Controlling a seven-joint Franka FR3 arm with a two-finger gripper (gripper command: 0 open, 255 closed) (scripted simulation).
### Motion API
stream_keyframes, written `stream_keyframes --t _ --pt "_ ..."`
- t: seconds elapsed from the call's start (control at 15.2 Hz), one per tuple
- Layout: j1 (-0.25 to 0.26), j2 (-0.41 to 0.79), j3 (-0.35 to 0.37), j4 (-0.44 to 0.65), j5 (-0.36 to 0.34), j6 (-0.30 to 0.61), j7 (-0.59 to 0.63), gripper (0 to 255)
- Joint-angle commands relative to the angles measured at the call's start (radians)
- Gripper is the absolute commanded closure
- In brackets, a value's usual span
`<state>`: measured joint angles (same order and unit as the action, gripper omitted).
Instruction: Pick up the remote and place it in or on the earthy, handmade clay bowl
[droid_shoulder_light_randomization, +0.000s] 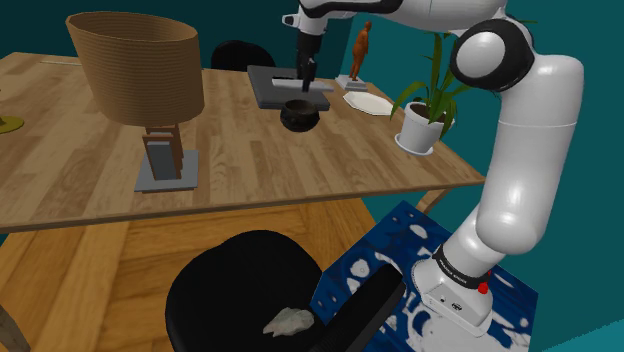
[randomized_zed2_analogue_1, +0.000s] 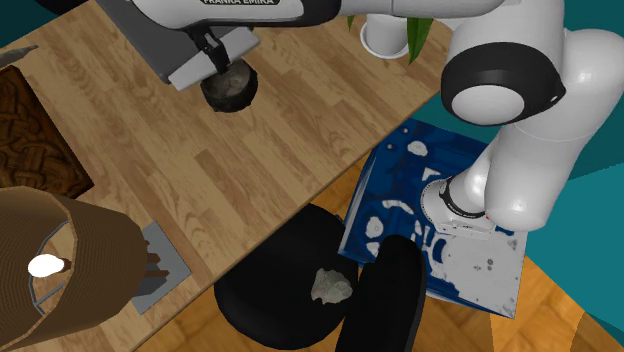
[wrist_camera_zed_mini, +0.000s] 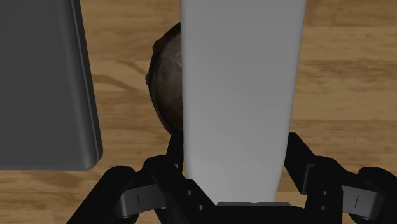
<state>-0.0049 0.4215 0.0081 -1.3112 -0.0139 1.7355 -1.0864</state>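
Remote (wrist_camera_zed_mini: 238, 89): plain pale-grey slab (long, flat) in end effector (wrist_camera_zed_mini: 235, 153).

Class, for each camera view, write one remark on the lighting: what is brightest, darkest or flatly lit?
Shoulder view: the table is evenly lit, and the bowl on it reads as a dark patch. Second exterior view: the lamp bulb is a pure white spot, the brightest thing. Wrist view: the remote, clasped by the end effector, is nearly flat pale grey with no glare.
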Motion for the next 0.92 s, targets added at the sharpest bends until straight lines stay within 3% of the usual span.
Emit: stream_keyframes --t 0.0,0.86 --pt "-0.014 0.017 -0.005 0.014 0.002 0.004 -0.020 255" --pt "-0.014 0.026 -0.005 -0.143 0.002 0.170 -0.019 255"
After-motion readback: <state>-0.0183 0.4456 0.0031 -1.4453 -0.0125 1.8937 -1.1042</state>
